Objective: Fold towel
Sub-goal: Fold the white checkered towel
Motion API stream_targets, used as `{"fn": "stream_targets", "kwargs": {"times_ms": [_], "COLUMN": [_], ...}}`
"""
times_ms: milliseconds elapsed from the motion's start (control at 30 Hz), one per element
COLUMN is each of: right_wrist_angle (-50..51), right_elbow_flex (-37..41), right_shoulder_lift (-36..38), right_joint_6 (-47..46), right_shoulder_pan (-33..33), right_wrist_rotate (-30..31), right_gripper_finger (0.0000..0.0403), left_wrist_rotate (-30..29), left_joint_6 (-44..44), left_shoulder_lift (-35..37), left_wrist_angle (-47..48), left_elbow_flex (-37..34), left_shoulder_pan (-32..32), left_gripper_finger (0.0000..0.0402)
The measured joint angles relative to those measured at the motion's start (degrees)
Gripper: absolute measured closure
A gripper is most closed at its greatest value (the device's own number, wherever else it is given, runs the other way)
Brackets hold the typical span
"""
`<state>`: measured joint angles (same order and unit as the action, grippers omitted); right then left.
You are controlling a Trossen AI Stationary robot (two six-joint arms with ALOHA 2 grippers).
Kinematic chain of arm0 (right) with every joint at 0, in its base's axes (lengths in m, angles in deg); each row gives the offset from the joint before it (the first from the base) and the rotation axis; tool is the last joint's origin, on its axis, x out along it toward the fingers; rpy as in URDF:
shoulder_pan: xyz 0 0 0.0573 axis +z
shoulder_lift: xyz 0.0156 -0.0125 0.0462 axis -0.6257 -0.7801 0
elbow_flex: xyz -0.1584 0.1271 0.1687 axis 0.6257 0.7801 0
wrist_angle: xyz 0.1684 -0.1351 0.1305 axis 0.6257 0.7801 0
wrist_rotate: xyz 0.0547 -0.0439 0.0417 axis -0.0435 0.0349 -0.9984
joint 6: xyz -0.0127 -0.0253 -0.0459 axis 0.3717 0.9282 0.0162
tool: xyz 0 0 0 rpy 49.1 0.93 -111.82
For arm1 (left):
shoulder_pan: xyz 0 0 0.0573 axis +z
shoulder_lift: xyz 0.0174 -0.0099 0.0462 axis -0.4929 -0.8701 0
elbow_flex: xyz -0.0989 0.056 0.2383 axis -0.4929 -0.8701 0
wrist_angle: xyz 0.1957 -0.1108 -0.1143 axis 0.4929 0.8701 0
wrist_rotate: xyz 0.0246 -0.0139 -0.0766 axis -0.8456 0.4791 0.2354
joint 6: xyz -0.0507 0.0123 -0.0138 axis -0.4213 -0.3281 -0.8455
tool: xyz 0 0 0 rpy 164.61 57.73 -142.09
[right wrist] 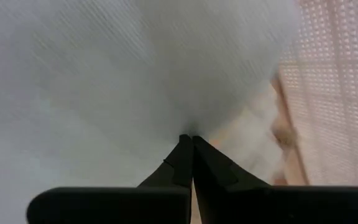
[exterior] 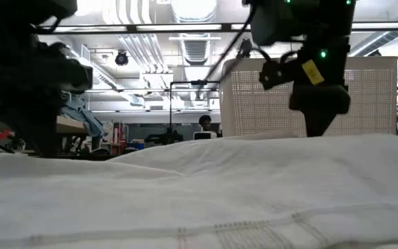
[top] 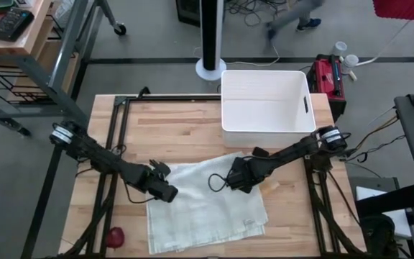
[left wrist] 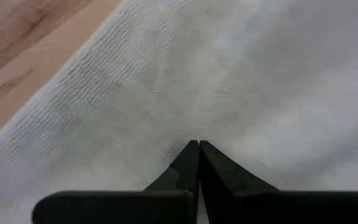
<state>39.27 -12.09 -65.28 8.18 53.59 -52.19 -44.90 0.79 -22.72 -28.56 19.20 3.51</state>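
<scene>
Your towel (top: 207,205) lies on the near half of the wooden table (top: 178,129), a pale, roughly square cloth spread mostly flat with its edges doubled along the right and near sides. Your left gripper (top: 169,193) sits low at the towel's left edge, and in its wrist view the two dark fingers (left wrist: 188,165) are pressed together, tips resting on the ribbed cloth (left wrist: 229,81); whether they pinch a fold you cannot tell. Your right gripper (top: 230,180) is down on the towel's far right part, fingers (right wrist: 185,158) likewise closed tight with their tips against the white fabric (right wrist: 104,74), again with no clear sign of cloth caught between them. Behind the towel, on the far right of the table, stands a white bin (top: 266,108), just beyond your right arm. A small red object (top: 115,236) lies near the table's near left corner, apart from the towel. In the low view the cloth (exterior: 254,187) fills the foreground.
</scene>
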Motion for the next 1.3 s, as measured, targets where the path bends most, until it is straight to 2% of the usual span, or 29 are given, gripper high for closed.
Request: {"fn": "stream_targets", "kwargs": {"times_ms": [133, 267, 400, 567, 633, 833, 1167, 1300], "right_wrist_angle": [-0.7, -4.8, -15.6, -25.3, -27.8, -28.4, -29.2, -29.8], "right_elbow_flex": [0.6, 0.7, 0.7, 0.9, 0.9, 2.2, 11.7, 16.2], "right_shoulder_lift": [2.3, 5.0, 6.5, 6.1, 5.6, 4.6, 3.8, 4.2], "right_joint_6": [-1.3, -1.4, 3.5, 7.6, 8.6, 9.5, 2.9, -1.2], "right_shoulder_pan": [0.8, 1.6, 2.2, 1.8, 1.3, 0.4, -0.8, -1.0], "right_wrist_rotate": [0.2, 0.2, -1.0, -1.6, -1.6, -2.0, -2.6, -1.7], "right_gripper_finger": [0.0403, 0.0403, 0.0403, 0.0403, 0.0403, 0.0403, 0.0403, 0.0403], "left_wrist_rotate": [-0.2, -1.2, -5.5, -6.0, -4.8, 4.1, 4.2, 8.0], "left_joint_6": [-1.4, -1.4, 4.2, 10.0, 9.8, 4.7, 2.9, 0.5], "left_shoulder_lift": [4.0, 6.8, 7.1, 2.8, 0.5, -6.1, -4.5, -4.2], "left_wrist_angle": [2.9, 0.7, -10.0, -19.9, -20.5, -21.2, -19.2, -19.2], "left_elbow_flex": [0.1, 0.0, -0.1, -0.1, -0.1, -0.1, 0.6, 1.0], "left_shoulder_pan": [-1.2, -2.2, -2.3, -2.3, -2.3, -2.4, -3.6, -5.0], "left_gripper_finger": [0.0400, 0.0396, 0.0400, 0.0400, 0.0400, 0.0400, 0.0400, 0.0400]}}
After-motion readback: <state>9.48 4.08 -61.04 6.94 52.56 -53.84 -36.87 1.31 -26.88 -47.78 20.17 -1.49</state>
